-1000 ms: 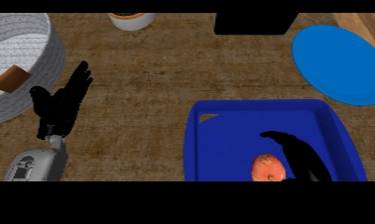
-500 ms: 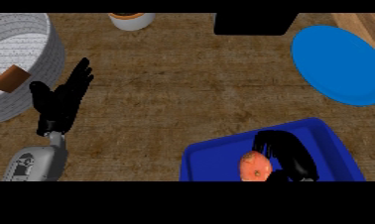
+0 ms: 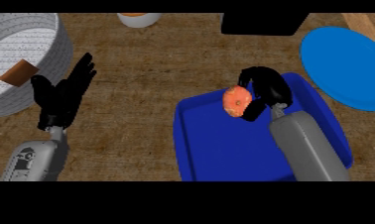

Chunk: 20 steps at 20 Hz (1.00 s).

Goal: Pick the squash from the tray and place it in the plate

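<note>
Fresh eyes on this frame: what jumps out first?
The orange squash, held in the curled right hand over the far edge of the blue tray, centre-right. Next, the bright blue plate at the right edge, and the open left hand resting at the left.

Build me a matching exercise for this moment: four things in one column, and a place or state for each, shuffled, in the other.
Column one:
1. squash
2. plate
3. left robot hand
4. tray

Column two:
A. open, fingers up, at the view's left
B. blue and round, at the view's right edge
C. held by the curled right robot hand
D. blue, lying under the right forearm

Pairs: 1-C, 2-B, 3-A, 4-D.
</note>
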{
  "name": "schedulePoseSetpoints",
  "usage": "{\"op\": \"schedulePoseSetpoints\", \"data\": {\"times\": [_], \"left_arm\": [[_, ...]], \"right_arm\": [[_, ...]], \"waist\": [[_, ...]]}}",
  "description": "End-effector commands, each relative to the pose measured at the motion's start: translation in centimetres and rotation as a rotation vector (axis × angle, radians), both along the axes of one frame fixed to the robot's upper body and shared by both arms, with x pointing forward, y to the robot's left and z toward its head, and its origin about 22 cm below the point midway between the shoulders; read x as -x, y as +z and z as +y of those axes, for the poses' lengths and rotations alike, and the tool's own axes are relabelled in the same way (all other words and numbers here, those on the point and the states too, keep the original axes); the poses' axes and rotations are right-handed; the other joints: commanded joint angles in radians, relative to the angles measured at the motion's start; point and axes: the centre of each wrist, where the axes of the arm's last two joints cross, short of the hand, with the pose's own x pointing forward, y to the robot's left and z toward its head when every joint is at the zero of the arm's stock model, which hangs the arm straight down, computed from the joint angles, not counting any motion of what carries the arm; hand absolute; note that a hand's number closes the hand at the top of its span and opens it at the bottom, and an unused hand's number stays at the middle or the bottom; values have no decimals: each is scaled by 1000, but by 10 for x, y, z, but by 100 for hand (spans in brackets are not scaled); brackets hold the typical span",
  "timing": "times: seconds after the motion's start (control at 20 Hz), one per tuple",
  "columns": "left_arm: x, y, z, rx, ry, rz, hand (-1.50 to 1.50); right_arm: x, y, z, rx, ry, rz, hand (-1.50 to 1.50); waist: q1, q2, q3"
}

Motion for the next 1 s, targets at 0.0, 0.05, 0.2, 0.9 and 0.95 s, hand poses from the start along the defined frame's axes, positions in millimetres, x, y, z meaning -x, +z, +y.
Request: {"op": "schedulePoseSetpoints", "data": {"times": [0.0, 0.05, 0.2, 0.9, 0.95], "left_arm": [[5, -7, 0, -1, 6, -10, 0], [2, -14, 5, 6, 12, 3, 0], [8, -14, 12, -3, 46, 12, 0], [5, -1, 7, -4, 30, 24, 0], [6, -6, -1, -6, 27, 2, 0]], "right_arm": [[-36, 34, -10, 69, -75, -207, 150], [-26, 24, 4, 49, -83, -282, 150], [-32, 69, 7, 36, -191, -527, 150], [-55, 82, -89, -73, -598, -632, 150], [-50, 64, -105, -63, -626, -650, 150]], "waist": [[-3, 0, 2], [-16, 0, 2], [-26, -9, 1], [-27, -6, 2], [-27, -5, 2]]}}
